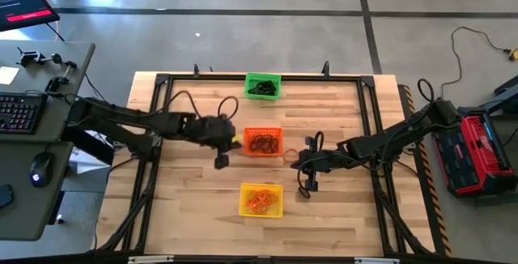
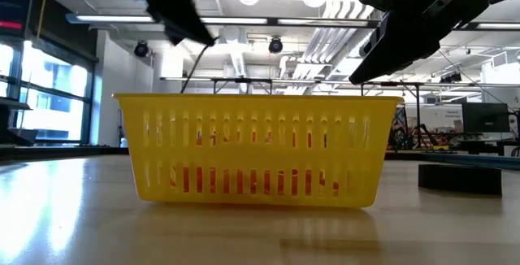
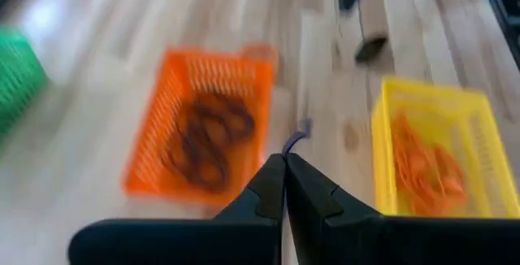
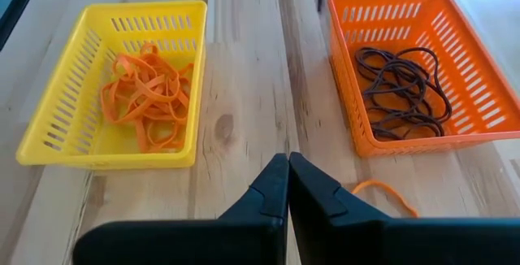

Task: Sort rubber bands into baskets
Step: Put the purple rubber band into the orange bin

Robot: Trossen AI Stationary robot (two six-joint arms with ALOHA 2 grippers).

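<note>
Pale butcher-block planks form the table [image 1: 194,215], its edges framed by a dark metal rail, standing on a grey concrete floor; beside it sits a grey desk with a keyboard [image 1: 19,112] and mouse [image 1: 40,168], and a red case [image 1: 477,155] lies on the floor at the opposite side. Across the table at low level, an open workshop ceiling with white ducts and strip lights is visible. Three rectangular slotted plastic baskets stand in a column down the table's middle: the green basket [image 1: 262,85] holding short thick black bands [image 1: 261,89], the orange basket [image 4: 422,70] holding thin dark brown loops [image 4: 402,86], and the yellow basket [image 4: 114,82] holding a tangle of thin flat orange bands [image 4: 146,94]. One loose orange band [image 4: 382,193] lies on the bare wood just beside the orange basket's wall. The left gripper [image 1: 222,159] hangs over the wood just beside the orange basket, its fingers pressed together with a thin purplish strand between them. The right gripper [image 1: 308,187] hangs between the orange and yellow baskets on the other side, fingers likewise together but empty.
</note>
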